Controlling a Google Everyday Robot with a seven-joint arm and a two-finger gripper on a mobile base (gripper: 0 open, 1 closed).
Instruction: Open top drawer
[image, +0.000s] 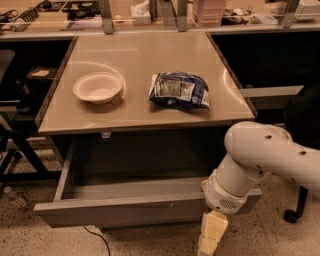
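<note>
Now the drawer (125, 212) gapes wide, its front just up-left of the gripper (210, 237), grip open and empty; job looks about done

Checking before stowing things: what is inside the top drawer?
The top drawer shows only bare grey floor and walls. Its right front corner is hidden by the arm, its back shadowed under the table. The gripper hangs below the drawer's front.

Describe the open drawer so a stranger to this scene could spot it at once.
Find the tan table in the middle. Just beneath its top, the grey drawer juts toward the camera, with the tool hanging before its right end. Unlike the bowl and bag above, it is a wide, open box.
</note>
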